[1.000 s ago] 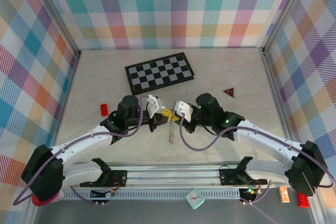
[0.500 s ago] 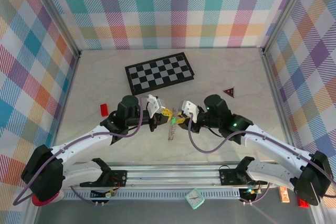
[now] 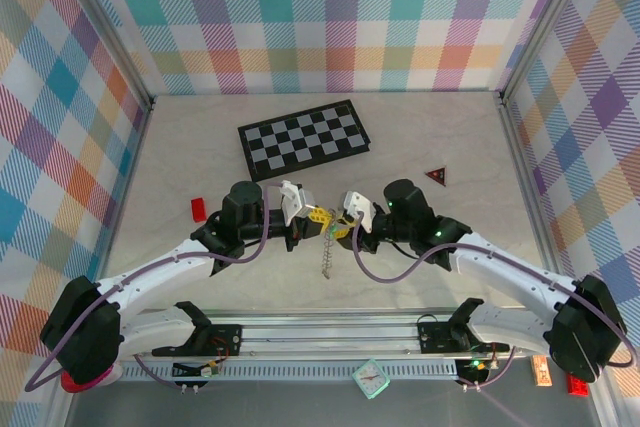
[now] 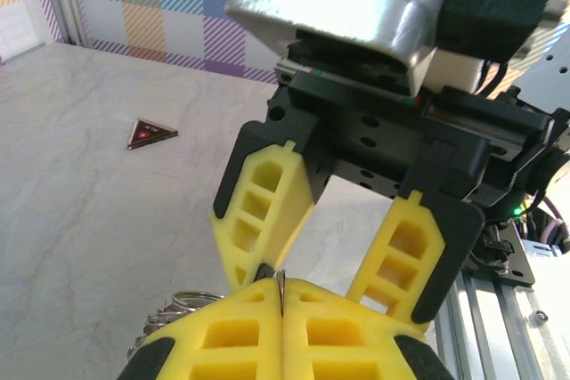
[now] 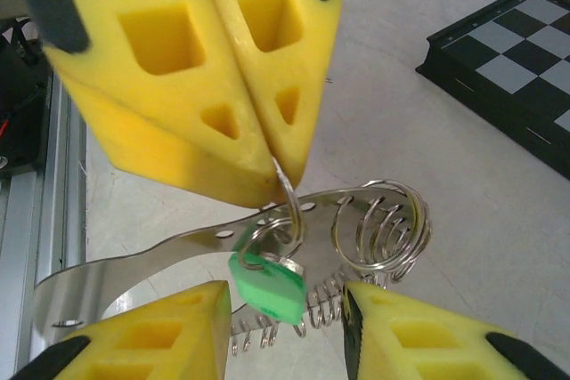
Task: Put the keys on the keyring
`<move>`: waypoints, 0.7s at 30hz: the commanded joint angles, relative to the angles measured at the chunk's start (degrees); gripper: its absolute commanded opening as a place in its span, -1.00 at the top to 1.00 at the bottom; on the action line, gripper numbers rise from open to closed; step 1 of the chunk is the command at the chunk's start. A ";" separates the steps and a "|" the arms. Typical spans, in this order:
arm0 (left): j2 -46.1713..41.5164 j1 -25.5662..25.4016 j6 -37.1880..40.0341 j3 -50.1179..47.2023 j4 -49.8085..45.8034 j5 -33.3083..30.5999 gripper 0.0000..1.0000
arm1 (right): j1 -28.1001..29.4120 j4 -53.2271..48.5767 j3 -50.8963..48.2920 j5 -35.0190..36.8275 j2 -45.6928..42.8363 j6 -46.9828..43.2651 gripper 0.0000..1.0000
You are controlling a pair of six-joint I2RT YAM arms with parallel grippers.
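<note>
Keyring point(image 5: 297, 224) wire pinched in shut left jaws; green key point(image 5: 267, 284) hangs; right jaws open.

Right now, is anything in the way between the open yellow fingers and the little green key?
Nothing visible is. The green key hangs in the gap between the right gripper's open fingers. It is just under the left gripper's shut tips, which pinch the thin wire of the keyring.
</note>
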 commanded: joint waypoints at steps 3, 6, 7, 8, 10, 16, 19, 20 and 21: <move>-0.42 -0.59 0.80 0.06 5.71 3.61 1.00 | -0.02 4.18 -0.68 -4.46 1.47 -0.98 0.23; -0.23 -0.60 0.38 -0.03 6.79 4.16 1.00 | -0.05 4.54 -0.69 -6.13 2.00 -0.96 0.23; -0.22 -0.59 0.37 0.05 6.99 4.38 1.00 | -0.01 4.59 -0.62 -6.35 2.08 -0.99 0.24; -0.20 -0.59 0.40 0.06 7.02 4.49 1.00 | -0.08 4.53 -0.62 -6.39 2.10 -0.99 0.27; -0.13 -0.64 0.41 0.22 6.80 4.41 1.00 | -0.02 4.32 -0.67 -6.42 1.97 -1.07 0.36; -0.53 -0.60 1.42 0.15 5.69 3.60 1.00 | -0.02 1.79 -0.63 -5.52 -0.02 -1.86 0.63; -0.61 -0.67 1.51 0.24 5.54 3.54 1.00 | -0.02 0.99 -0.56 -5.60 -0.87 -1.95 0.80; -0.59 -0.55 1.65 0.28 5.40 3.48 1.00 | -0.02 0.67 -0.51 -5.53 -1.02 -1.95 0.86; -0.77 -0.61 1.83 0.32 5.14 3.30 1.00 | -0.02 0.30 -0.41 -5.35 -1.13 -2.04 0.92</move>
